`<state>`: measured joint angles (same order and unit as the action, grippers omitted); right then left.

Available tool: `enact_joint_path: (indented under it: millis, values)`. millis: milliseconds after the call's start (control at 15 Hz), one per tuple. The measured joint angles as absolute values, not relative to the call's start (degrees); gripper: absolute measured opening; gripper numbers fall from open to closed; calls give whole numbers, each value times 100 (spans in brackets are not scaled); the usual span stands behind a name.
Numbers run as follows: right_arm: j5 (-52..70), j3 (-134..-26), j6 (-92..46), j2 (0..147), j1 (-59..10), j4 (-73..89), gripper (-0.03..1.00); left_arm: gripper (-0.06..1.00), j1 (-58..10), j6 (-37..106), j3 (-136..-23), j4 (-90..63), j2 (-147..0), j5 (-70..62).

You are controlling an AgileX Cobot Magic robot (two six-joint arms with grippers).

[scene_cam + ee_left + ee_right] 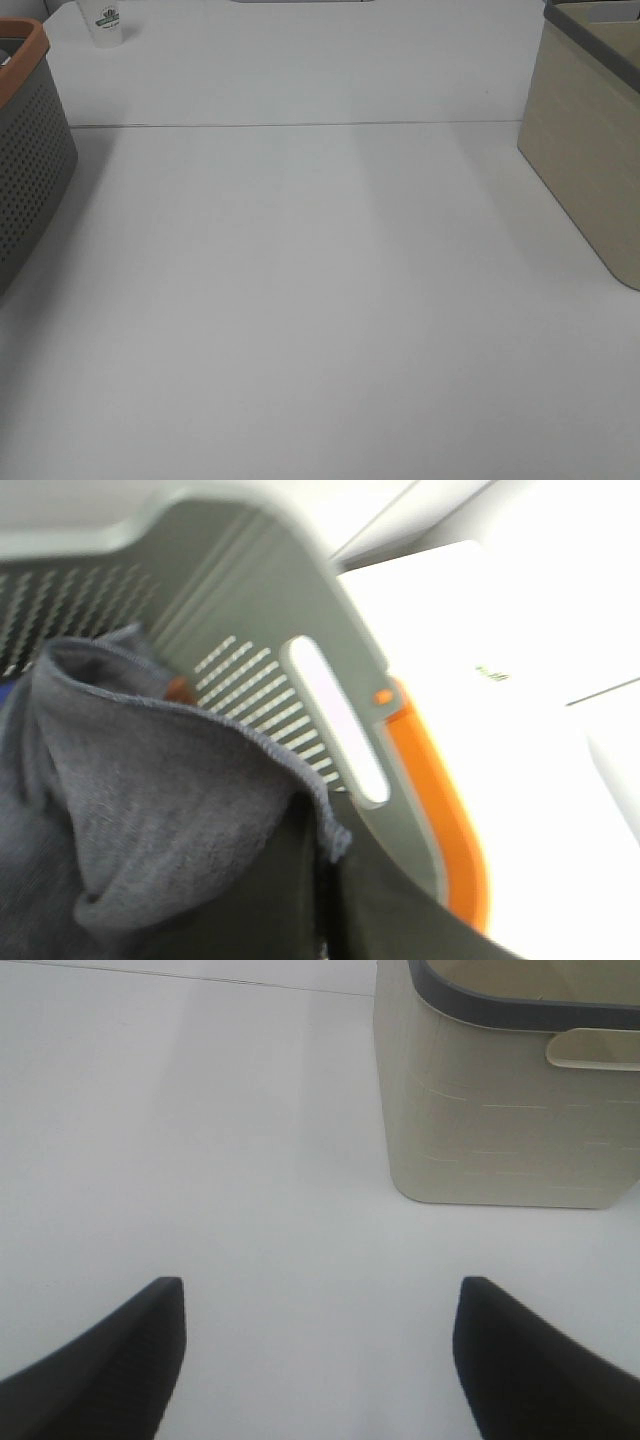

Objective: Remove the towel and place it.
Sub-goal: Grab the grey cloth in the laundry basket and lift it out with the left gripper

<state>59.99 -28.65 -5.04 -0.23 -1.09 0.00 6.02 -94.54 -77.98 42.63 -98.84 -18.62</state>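
Note:
The towel (150,810) is a dark grey terry cloth, bunched up inside the grey perforated basket with an orange rim (440,810). My left gripper (320,920) shows only as dark fingers pressed together, with a fold of the towel running in between them. This view is blurred. My right gripper (320,1360) is open and empty above the bare white table, in front of a beige basket (500,1100). Neither gripper shows in the exterior high view, and the towel is hidden there.
The grey basket (30,160) stands at the table's left edge and the beige basket (590,130) at the right edge. A white paper cup (107,25) stands at the back left. A seam (300,125) crosses the white table.

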Motion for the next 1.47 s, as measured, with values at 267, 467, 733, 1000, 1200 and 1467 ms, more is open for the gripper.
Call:
enact_joint_path:
  millis: [267,467,733,1000,1200,1467]
  values:
    - [5999,-2865,-504,-23,-109,0,74,0,602,-9322,-7798,4452,-9265,-1066]
    - [5999,-2865,-504,-23,-109,0,74,0,596,-8846,-7798,4893,-8709,751]
    - [5999,-2865,-504,-23,-109,0,74,0,596,-8720,-8039,4927,-8468,2005]
    - [5999,-2865,-504,-23,-109,0,74,0,584,-8514,-8634,4950,-8457,3002]
    - [5999,-2865,-504,-23,-109,0,74,0,321,-8594,-9099,5019,-8457,2704]
    - [5999,-2865,-504,-23,-109,0,74,0,-487,-8319,-9580,5191,-8457,1226]
